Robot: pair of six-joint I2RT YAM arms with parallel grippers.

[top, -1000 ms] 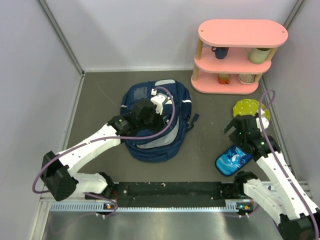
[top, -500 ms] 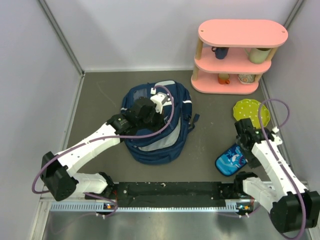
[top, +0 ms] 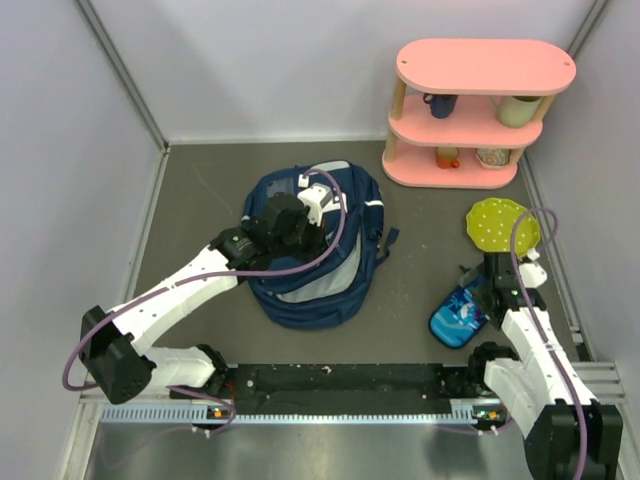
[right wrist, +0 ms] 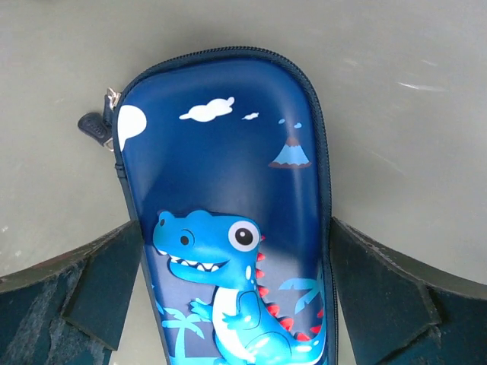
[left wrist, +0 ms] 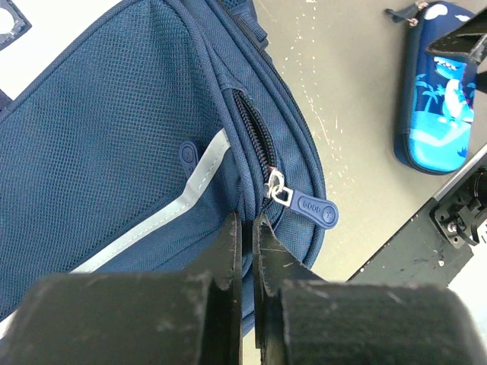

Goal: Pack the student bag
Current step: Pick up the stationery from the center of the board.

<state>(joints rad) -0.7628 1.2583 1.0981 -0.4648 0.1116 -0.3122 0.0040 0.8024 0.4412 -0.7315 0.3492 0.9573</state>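
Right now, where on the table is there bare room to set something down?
Bare tabletop lies left of the student bag up to the left wall, behind it left of the pink shelf, and between bag and dinosaur pencil case. The right side is crowded: shelf, spotted green plate, pencil case.

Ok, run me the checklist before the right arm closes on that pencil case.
1. Right gripper open: ok.
2. Its fingers on either side of the pencil case: ok.
3. Pencil case zipped shut: ok, as far as the right wrist view shows.
4. Left gripper shut at the student bag seam: ok.
5. Left gripper really pinching fabric: cannot tell.
6. Bag opening by the zipper pull wide enough for the case: cannot tell.
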